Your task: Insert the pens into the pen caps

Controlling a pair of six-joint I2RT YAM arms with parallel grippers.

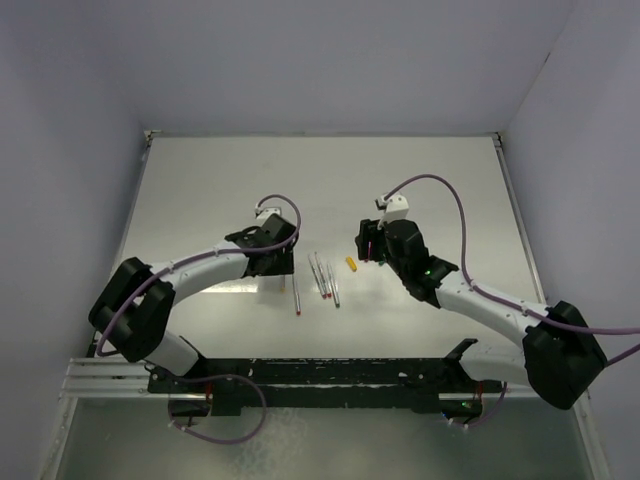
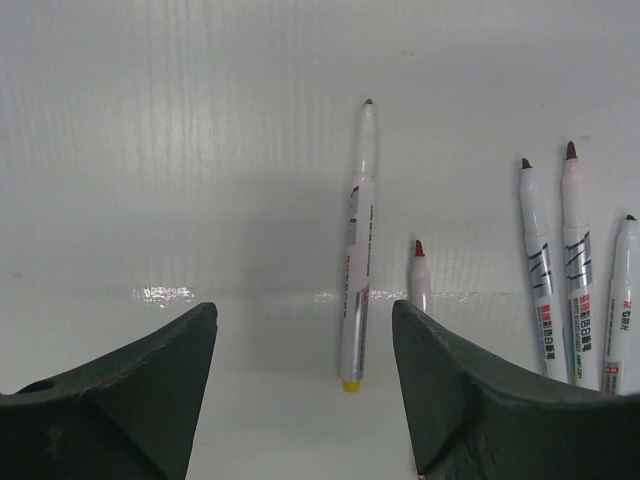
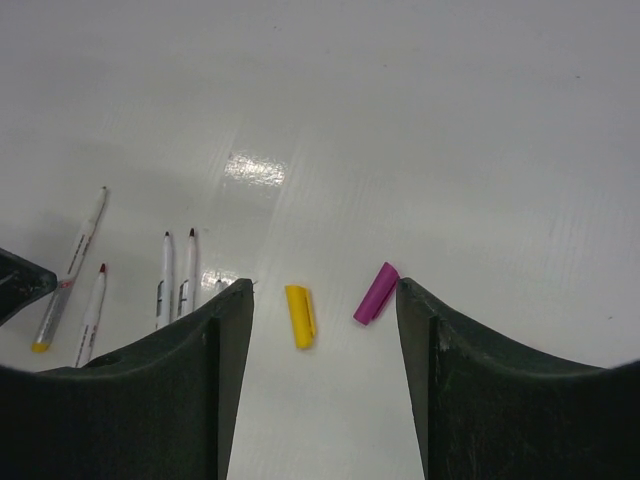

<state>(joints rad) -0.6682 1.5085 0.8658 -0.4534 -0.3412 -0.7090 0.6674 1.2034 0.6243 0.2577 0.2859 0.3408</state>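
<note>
Several silvery-white pens [image 1: 325,280] lie side by side at the table's middle, one [image 1: 298,298] apart to the left. In the left wrist view the pen with a yellow end [image 2: 357,260] lies just ahead, between the fingertips of my open, empty left gripper [image 2: 302,310], which hangs over the left pens [image 1: 280,272]. The other pens [image 2: 575,270] lie to its right. A yellow cap [image 3: 300,315] [image 1: 350,264] and a purple cap [image 3: 375,293] lie below the fingertips of my open, empty right gripper [image 3: 325,290] [image 1: 368,250]. The purple cap lies well below the right finger. The green and red caps are out of view.
The white table [image 1: 200,200] is walled on the left, back and right. A black rail with the arm bases [image 1: 320,375] runs along the near edge. Purple cables [image 1: 445,190] loop above both wrists.
</note>
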